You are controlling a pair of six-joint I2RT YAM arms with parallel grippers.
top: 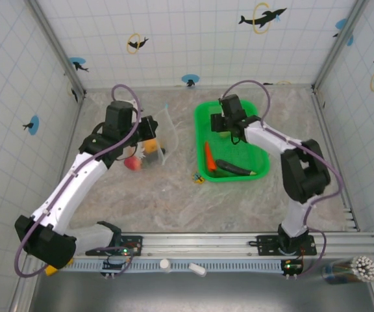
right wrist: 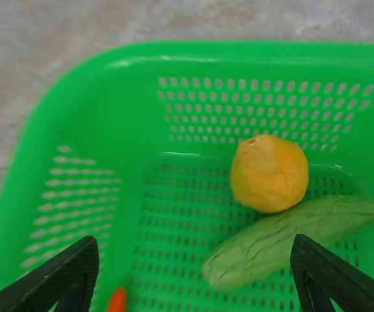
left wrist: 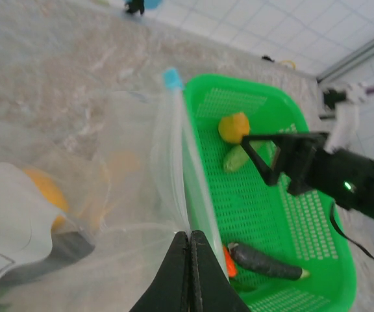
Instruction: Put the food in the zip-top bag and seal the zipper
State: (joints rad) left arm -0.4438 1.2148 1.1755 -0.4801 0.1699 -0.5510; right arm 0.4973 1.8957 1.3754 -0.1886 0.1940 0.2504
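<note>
The clear zip-top bag [top: 163,135] lies left of the green basket, and my left gripper [left wrist: 189,235] is shut on its edge just below the whitish zipper [left wrist: 173,149]. A yellow-orange fruit [left wrist: 47,194] shows through the plastic. A red apple [top: 133,164] sits at the bag's near end. My right gripper [right wrist: 190,260] stands open over the basket's far end, above another yellow-orange fruit [right wrist: 269,173] and the green cucumber [right wrist: 291,237], touching neither. An orange carrot [top: 209,158] and the dark eggplant [top: 234,168] lie at the basket's near end.
The green mesh basket [top: 203,117] stands right of centre on the marbled table. A tiny yellow-and-black trinket [top: 199,177] lies just off its near-left corner. Tiled walls close in the back and both sides.
</note>
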